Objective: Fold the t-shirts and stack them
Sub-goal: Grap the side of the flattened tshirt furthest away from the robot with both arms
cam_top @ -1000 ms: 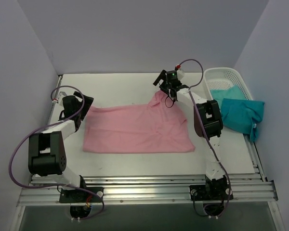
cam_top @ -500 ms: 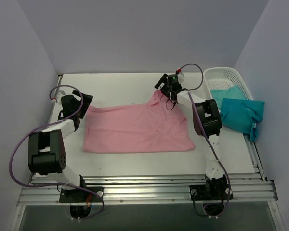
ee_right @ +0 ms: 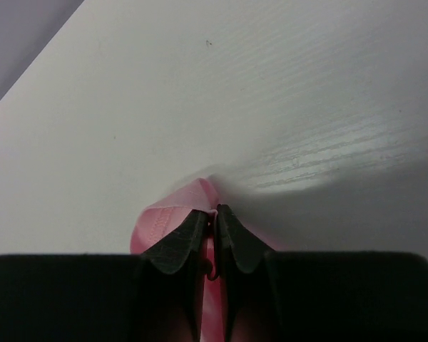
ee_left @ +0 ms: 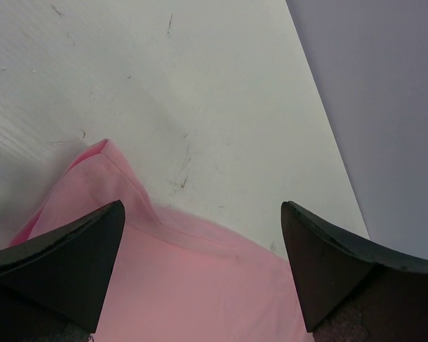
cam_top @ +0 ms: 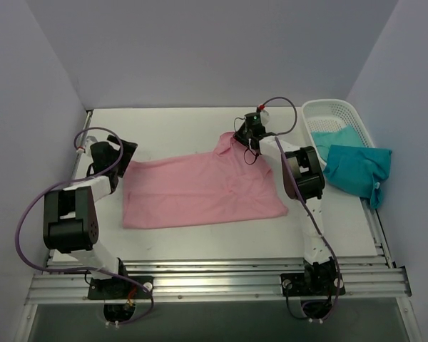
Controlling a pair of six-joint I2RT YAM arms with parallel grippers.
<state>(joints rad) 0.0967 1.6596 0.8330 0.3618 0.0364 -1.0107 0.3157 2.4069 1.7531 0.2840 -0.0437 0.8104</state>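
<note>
The right gripper is clenched on the far right corner of the pink t-shirt, spread on the table, apparently to stretch it flat, while the left gripper hangs released above its far left corner.

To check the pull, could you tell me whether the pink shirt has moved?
Yes. The shirt has its near-right corner drawn farther back from the table front edge.

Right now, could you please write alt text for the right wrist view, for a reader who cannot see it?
The right claw is shut on a fold of the pink t-shirt, pinched between its dark fingers above the white table.
</note>
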